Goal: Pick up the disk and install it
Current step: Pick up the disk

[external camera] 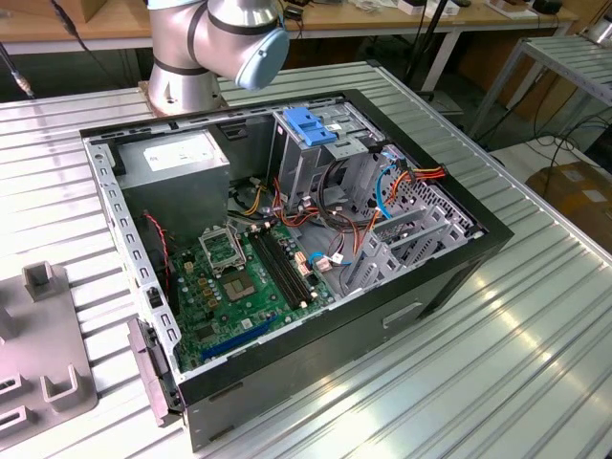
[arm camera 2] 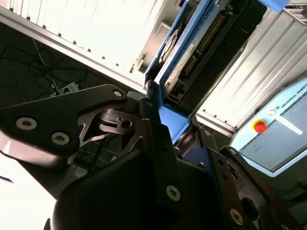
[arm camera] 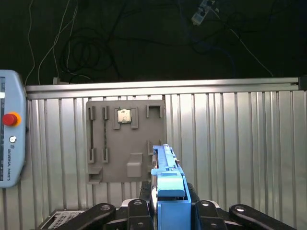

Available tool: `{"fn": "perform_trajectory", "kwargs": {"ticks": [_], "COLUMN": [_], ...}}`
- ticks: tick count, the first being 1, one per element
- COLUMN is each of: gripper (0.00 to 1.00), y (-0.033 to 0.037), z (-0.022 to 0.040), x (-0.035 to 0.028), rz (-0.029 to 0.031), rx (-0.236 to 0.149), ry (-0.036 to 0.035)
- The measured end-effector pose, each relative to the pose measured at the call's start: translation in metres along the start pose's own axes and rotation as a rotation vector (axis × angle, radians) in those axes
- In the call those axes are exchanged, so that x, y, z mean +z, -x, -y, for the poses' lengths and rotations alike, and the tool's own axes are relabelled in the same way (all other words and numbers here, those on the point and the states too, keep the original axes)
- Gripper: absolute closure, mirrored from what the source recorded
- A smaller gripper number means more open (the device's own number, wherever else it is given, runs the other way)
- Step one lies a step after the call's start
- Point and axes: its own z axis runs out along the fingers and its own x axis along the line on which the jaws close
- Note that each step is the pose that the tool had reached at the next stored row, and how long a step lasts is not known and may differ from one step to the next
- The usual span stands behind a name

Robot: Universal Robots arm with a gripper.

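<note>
Finding: the gripper [arm camera: 170, 211] is closed on the disk [arm camera: 167, 184], its black fingers [arm camera: 136, 211] set against the two broad faces at one end, so the disk stands on edge between them with a blue rail [arm camera: 170, 191] facing the camera in the first wrist view. The disk is held off the ribbed metal worktop [arm camera: 240, 153], above the grey fixture plate [arm camera: 127, 143] and touching neither. A teach pendant [arm camera: 9, 139] lies on the worktop beside the plate. In the second wrist view the disk's underside shows its circuit board and connector row [arm camera 2: 206, 36], which are clear of the fingers. In the exterior view the open computer case [external camera: 363, 354] lies on its side on the worktop, with the drive cage and its blue handle [external camera: 311, 129] near the arm [external camera: 220, 38]. Assessment: the disk is rigid and dense for its size, with smooth metal faces that could slip under a light grip. It is sensitive to knocks, so the hold belongs on the flat faces, away from the connector and board. The plastic rails may flex
</note>
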Motion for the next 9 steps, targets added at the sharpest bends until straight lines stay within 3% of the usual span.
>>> {"fn": "perform_trajectory", "kwargs": {"ticks": [3,9], "gripper": [0.63,0.63], "y": [0.0003,0.0008], "z": [0.0084,0.019], "x": [-0.0001,-0.0001], "rz": [-0.0001,-0.0001], "rx": [0.0,0.0], "ry": [0.0,0.0]}}
